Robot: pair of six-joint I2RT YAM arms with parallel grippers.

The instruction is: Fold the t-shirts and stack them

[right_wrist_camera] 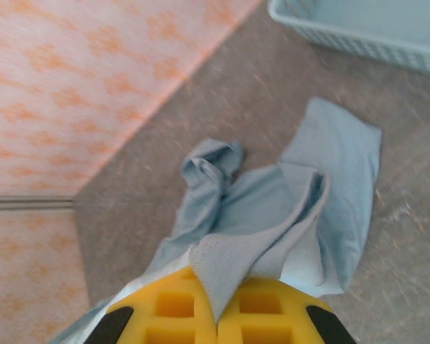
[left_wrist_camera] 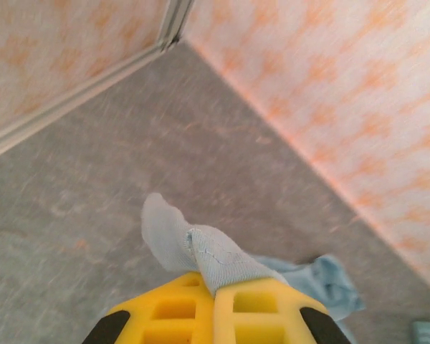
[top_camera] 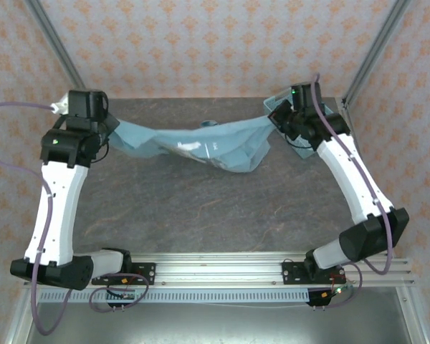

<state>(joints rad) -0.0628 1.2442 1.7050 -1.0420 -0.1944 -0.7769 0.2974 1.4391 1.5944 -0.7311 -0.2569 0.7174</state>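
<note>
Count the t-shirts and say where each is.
1. The t-shirt is stretched between the left tool and right tool at the table's far side; others could hide in the basket.

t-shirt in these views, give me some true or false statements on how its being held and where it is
1. The left claw and the right claw are both shut on the t-shirt. True.
2. The t-shirt is folded into a neat rectangle. False: it is stretched out and crumpled between the two claws, sagging in the middle.
3. The basket stands at the far right corner of the table. True.
4. The t-shirt lies inside the basket. False: it is out over the table, beside the basket.
</note>
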